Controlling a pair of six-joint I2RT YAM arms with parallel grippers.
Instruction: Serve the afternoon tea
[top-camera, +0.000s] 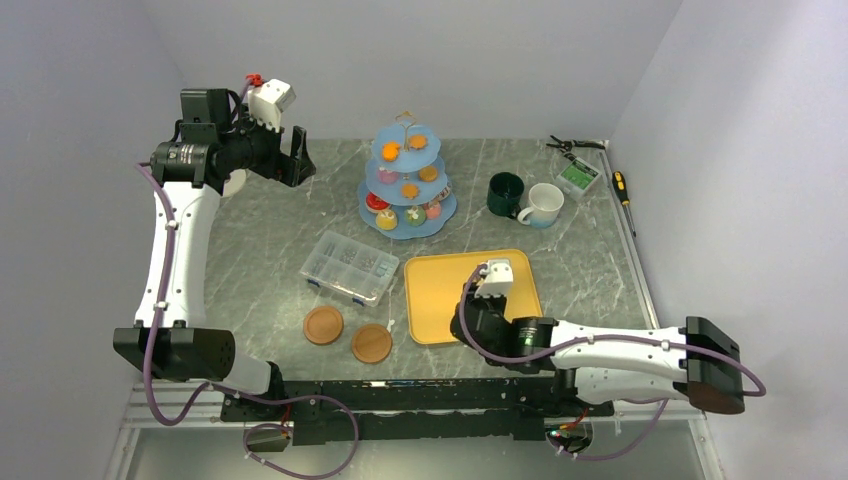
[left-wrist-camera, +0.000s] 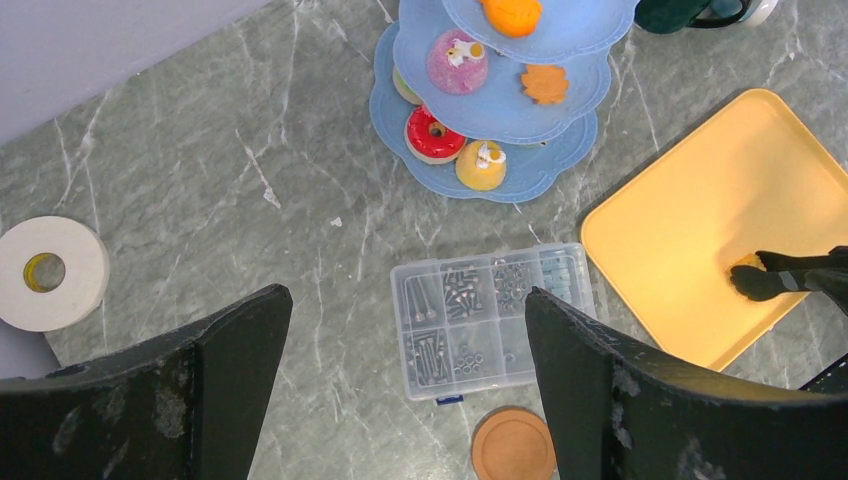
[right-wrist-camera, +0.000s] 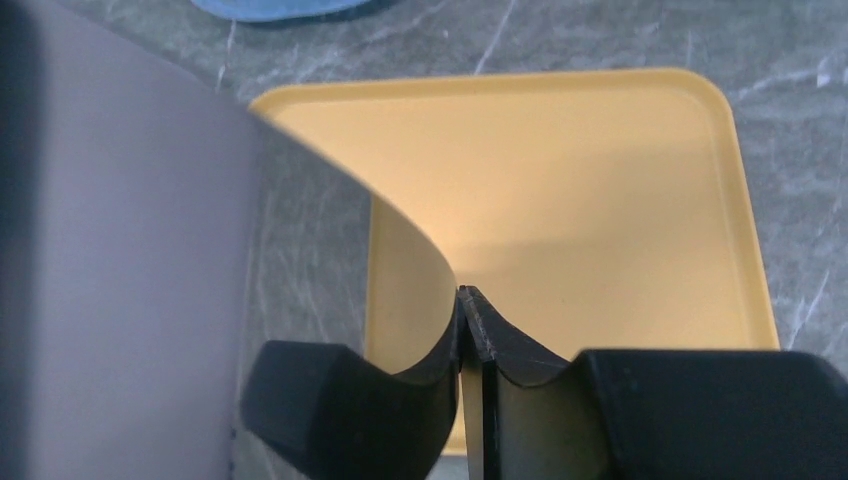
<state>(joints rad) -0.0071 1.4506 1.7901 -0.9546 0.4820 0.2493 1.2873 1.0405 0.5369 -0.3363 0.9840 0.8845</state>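
1. Top view. A light-blue three-tier stand with gold loop (top-camera: 448, 205) stands at 12 o'clock on the grey marbled table (top-camera: 250, 250). Its tiers carry small colourful toy cakes, biscuits and doughnuts (top-camera: 412, 213).
2. A dark-green mug (top-camera: 505, 193) and a white mug (top-camera: 545, 203) sit just beside each other at 3 o'clock of the stand.
3. A flat yellow plastic tray (top-camera: 440, 290) lies at 5 o'clock of the stand. A clear plastic compartment box (top-camera: 350, 265) is at its 9 o'clock, with two round wooden coasters (top-camera: 323, 325) nearer still.
4. The left gripper (top-camera: 298, 160) hangs raised at 9 o'clock of the stand, well apart from it. The right gripper (top-camera: 478, 295) sits low over the tray's near part.
5. Left wrist view. The claw is spread wide with nothing between the fingers, looking down over the compartment box. A white tape roll (left-wrist-camera: 50, 272) is at 9 o'clock. On the bottom tier sit a red doughnut (left-wrist-camera: 435, 133) and a yellow cake (left-wrist-camera: 480, 165).
6. Right wrist view. The black fingers are partly closed, above the tray's near edge. A pale grey curved surface (right-wrist-camera: 120, 250) fills the 9 o'clock side down to the fingertips. I cannot tell what it is, or whether it is pinched.
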